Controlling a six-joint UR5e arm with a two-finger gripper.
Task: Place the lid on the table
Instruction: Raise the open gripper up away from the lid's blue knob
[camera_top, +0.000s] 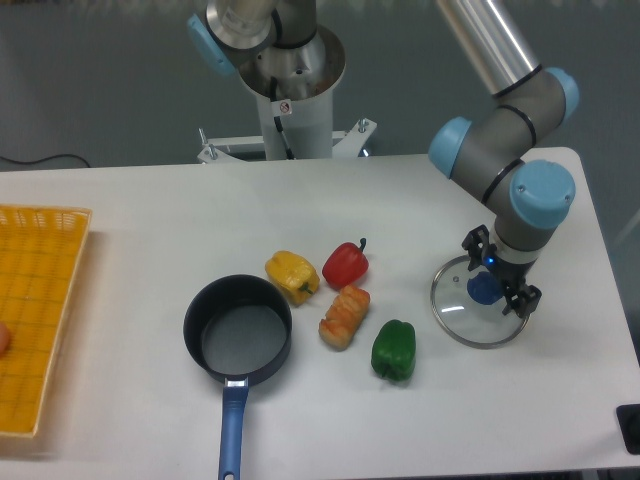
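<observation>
The arm is a run of smooth silver-grey metal tubes linked by darker grey rounded joint housings, each closed with a light blue round cap. Its base column, behind the far edge of the tabletop, is pale silver with another blue cap at its upper left, a small red-and-white round sticker on the front and a thin dark cable beneath it. The claw is small and black, with a tiny blue light showing on its body.
</observation>
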